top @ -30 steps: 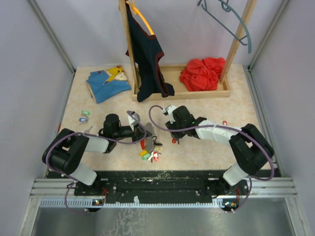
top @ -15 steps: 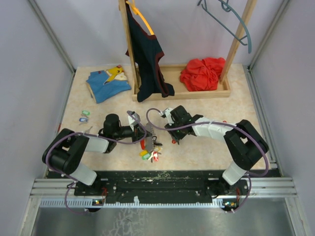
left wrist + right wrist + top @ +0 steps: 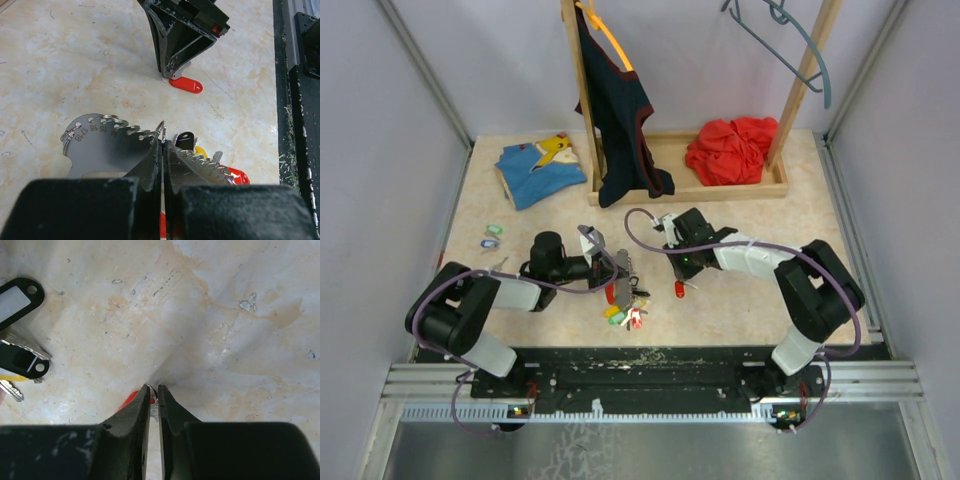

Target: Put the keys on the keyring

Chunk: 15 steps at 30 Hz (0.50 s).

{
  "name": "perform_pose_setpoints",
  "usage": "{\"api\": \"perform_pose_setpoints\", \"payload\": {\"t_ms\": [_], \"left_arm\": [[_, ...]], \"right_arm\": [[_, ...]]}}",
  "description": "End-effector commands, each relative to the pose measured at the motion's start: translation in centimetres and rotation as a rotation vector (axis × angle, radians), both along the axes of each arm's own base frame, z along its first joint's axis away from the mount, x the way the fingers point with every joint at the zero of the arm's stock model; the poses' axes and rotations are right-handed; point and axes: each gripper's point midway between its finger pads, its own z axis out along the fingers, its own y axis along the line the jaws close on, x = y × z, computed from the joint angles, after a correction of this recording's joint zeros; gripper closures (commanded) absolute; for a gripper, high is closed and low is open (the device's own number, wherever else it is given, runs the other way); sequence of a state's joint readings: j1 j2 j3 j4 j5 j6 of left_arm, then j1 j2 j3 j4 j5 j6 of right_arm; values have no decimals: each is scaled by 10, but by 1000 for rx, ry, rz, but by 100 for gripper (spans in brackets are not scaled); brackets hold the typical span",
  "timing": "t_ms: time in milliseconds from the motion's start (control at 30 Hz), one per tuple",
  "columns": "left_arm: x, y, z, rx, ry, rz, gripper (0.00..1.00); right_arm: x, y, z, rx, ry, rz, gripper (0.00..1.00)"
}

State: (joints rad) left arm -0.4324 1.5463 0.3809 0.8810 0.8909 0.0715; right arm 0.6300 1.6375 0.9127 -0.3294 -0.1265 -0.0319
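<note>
Keys [image 3: 626,308] with red, yellow and green tags lay bunched at the table's [image 3: 720,322] 6 o'clock, below the left claw [image 3: 163,142], which was pressed together on the keyring [image 3: 161,128]; whether any hung on it I could not tell. At their 3 o'clock the right claw [image 3: 153,390] pinched a red-tagged key [image 3: 186,84], not yet threaded. Loose tags [image 3: 491,236] lay at 9 o'clock, well apart; nothing stood between the claws

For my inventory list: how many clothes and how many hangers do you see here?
Clothes: 3 (blue top, dark vest, red cloth)
Hangers: 2 (orange hanger, teal hanger)
Total: 5
</note>
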Motion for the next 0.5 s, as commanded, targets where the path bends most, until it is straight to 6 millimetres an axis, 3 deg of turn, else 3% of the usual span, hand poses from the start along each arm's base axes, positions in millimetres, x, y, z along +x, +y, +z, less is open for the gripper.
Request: {"api": "perform_pose_setpoints", "payload": {"t_ms": [0, 100, 467], "left_arm": [[0, -5, 13, -23, -42, -27, 100], [0, -5, 12, -22, -39, -31, 100], [0, -6, 11, -20, -30, -35, 100]], "right_arm": [[19, 19, 27, 103, -43, -19, 90], [20, 19, 28, 99, -44, -21, 100], [11, 6, 28, -67, 32, -8, 100]]}}
